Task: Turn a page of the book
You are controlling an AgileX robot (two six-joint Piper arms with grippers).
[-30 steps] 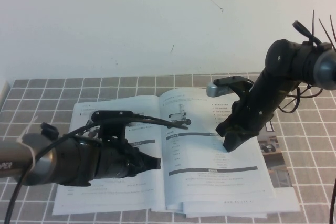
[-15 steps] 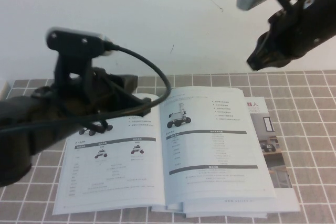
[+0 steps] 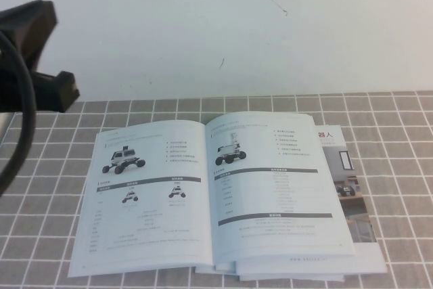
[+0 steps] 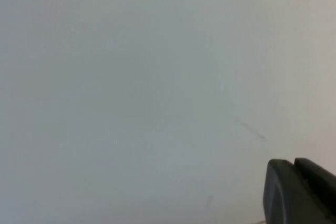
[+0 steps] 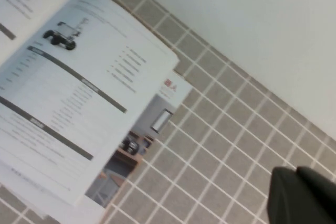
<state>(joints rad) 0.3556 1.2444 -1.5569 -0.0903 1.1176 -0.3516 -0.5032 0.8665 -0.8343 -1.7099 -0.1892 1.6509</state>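
The book (image 3: 223, 201) lies open and flat on the tiled table (image 3: 399, 140), spine running away from us, the page (image 3: 152, 194) with the black-wheeled robot resting on its left half. Our left gripper (image 4: 302, 192) is raised at far left, facing the wall; it is closed and empty. Our right gripper (image 5: 302, 195), closed and empty, hangs above the table right of the book, apparently nearer.
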